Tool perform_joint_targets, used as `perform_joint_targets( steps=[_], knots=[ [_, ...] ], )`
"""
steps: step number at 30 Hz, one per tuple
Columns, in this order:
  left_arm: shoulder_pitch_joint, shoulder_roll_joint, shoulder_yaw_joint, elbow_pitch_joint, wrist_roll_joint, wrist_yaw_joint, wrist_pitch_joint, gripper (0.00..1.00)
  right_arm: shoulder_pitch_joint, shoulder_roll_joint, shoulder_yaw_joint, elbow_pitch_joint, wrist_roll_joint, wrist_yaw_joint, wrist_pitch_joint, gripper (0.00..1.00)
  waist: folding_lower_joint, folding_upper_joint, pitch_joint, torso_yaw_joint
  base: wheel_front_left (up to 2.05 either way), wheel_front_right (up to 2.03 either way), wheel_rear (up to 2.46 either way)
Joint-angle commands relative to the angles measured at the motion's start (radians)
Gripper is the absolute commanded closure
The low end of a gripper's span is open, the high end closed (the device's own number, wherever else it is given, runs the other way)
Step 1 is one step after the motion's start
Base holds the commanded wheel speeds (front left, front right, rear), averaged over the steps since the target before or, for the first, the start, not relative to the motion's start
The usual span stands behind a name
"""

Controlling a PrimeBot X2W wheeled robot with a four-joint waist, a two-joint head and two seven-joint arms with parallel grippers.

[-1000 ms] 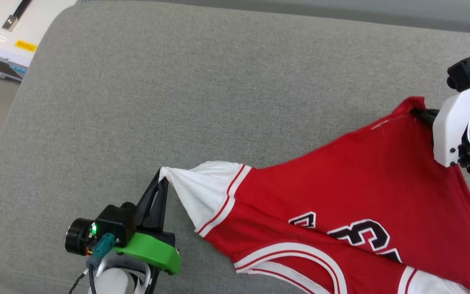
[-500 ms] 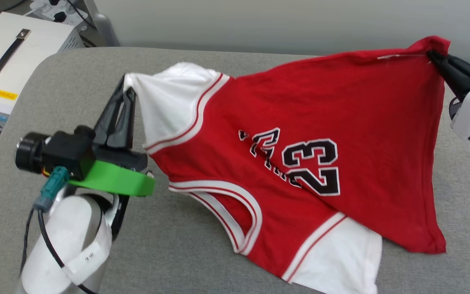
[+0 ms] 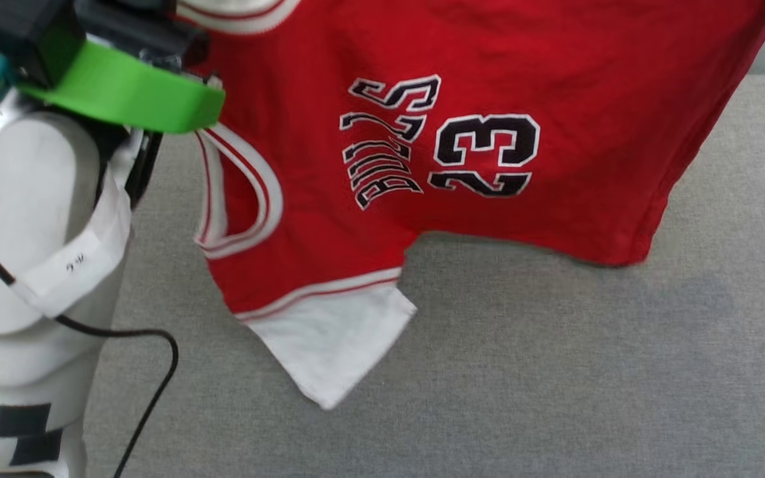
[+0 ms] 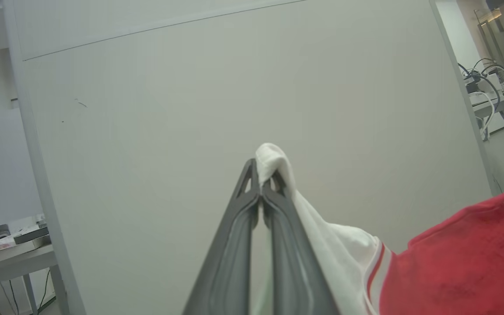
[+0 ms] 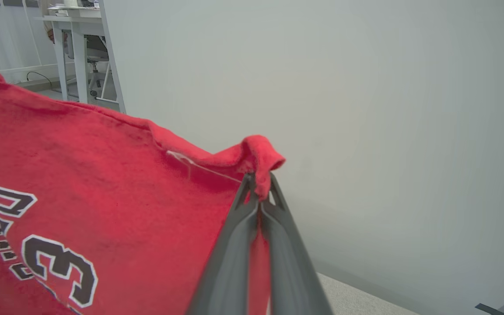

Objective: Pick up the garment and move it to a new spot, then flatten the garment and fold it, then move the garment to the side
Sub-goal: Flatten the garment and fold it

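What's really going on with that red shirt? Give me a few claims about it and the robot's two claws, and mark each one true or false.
1. The left gripper is shut on a white sleeve of the garment. True.
2. The right gripper is open and holds nothing. False: it is shut on a red edge of the garment.
3. The garment lies flat on the grey surface. False: it hangs spread between the two grippers, its printed front toward the head camera.
4. The garment's front bears the number 23 in black with white outlines. True.
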State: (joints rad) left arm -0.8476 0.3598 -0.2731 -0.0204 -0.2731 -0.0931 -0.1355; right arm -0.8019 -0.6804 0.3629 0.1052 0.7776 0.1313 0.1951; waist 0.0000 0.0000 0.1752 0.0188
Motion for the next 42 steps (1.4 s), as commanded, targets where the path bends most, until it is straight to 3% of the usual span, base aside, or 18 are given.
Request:
perform_joint_targets(
  steps=[1,9,11,12,23,31,42],
  knots=[
    [-0.057,-0.002,-0.005,0.016,-0.002,-0.007,0.008,1.0,-0.031,0.008,-0.015,-0.01,-0.01,-0.001,0.011,1.0,0.0,0.0,0.036,-0.012,0.0,0.0,0.0],
    [-0.39,-0.006,-0.032,0.139,-0.013,-0.027,0.033,1.0,-0.254,0.066,-0.054,0.034,-0.089,-0.001,0.063,1.0,0.0,0.0,0.198,-0.039,0.0,0.0,0.0],
    [-0.488,-0.003,-0.039,0.184,-0.016,-0.031,0.032,1.0,-0.344,0.088,-0.059,0.076,-0.119,-0.001,0.068,1.0,0.0,0.0,0.244,-0.046,0.0,0.0,0.0],
    [-0.641,0.004,-0.051,0.269,-0.02,-0.034,0.02,1.0,-0.493,0.123,-0.063,0.155,-0.171,-0.001,0.057,1.0,0.0,0.0,0.308,-0.056,0.0,0.0,0.0],
    [-1.081,0.012,-0.141,0.546,-0.082,-0.037,-0.053,1.0,-0.921,0.208,-0.069,0.44,-0.269,-0.001,-0.07,1.0,0.0,0.0,0.45,-0.07,0.0,0.0,0.0],
    [-1.153,0.025,-0.198,0.673,-0.125,-0.037,-0.098,1.0,-1.03,0.239,0.023,0.594,-0.264,-0.001,-0.142,1.0,0.0,0.0,0.501,-0.074,0.0,0.0,0.0],
    [-0.945,0.062,-0.211,0.683,-0.215,-0.037,-0.126,1.0,-0.87,0.258,0.22,0.676,-0.183,-0.001,-0.23,1.0,0.0,0.0,0.482,-0.061,0.0,0.0,0.0]
  ],
)
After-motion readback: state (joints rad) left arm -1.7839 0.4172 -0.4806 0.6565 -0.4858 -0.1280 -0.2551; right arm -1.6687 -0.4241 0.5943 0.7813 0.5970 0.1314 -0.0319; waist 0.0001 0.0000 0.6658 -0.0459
